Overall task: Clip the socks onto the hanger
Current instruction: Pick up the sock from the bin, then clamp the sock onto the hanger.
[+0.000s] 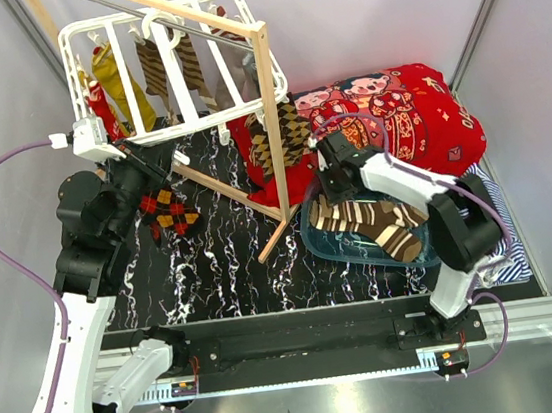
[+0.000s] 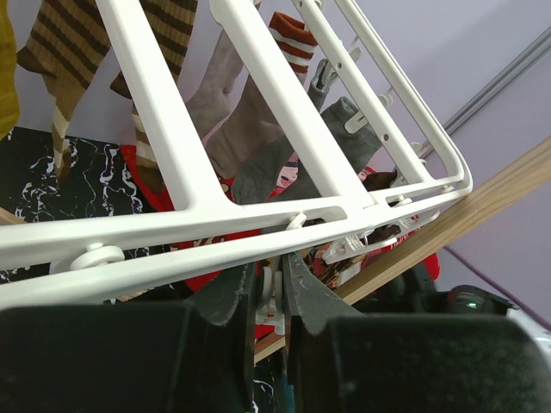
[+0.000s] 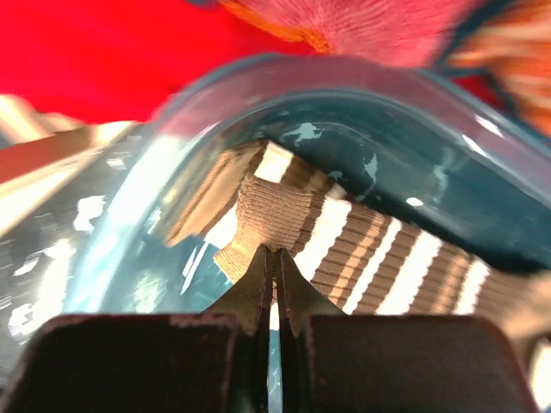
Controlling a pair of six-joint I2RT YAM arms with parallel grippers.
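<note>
From above, the hanger [image 1: 178, 126] sits tilted at the far left, its hook on the wooden rack [image 1: 270, 116]. Several socks [image 1: 154, 70] already dangle from its clips, a mustard one and brown striped ones among them. The left gripper [image 1: 113, 151] is at the hanger's near corner. An argyle sock [image 1: 168, 210] lies loose on the table beside that arm. A diamond sock [image 1: 287, 130] hangs against the red blanket [image 1: 395, 111], and I cannot tell whether it is clipped. The right gripper [image 1: 331, 200] reaches into the blue tray [image 1: 363, 256], where a striped sock [image 1: 374, 223] lies.

In the left wrist view, the left gripper [image 2: 270, 297] is clamped on a white piece of the hanger's [image 2: 172, 228] edge. Clipped socks hang beyond the bars.

In the right wrist view, the right gripper [image 3: 274, 258] is clenched, its tips meeting on the cuff corner of the striped sock [image 3: 362, 258], which rests flat in the tray [image 3: 284, 73].

The task looks partly done. Several socks are up, while the striped sock and the argyle sock, at least, are not yet clipped.
</note>
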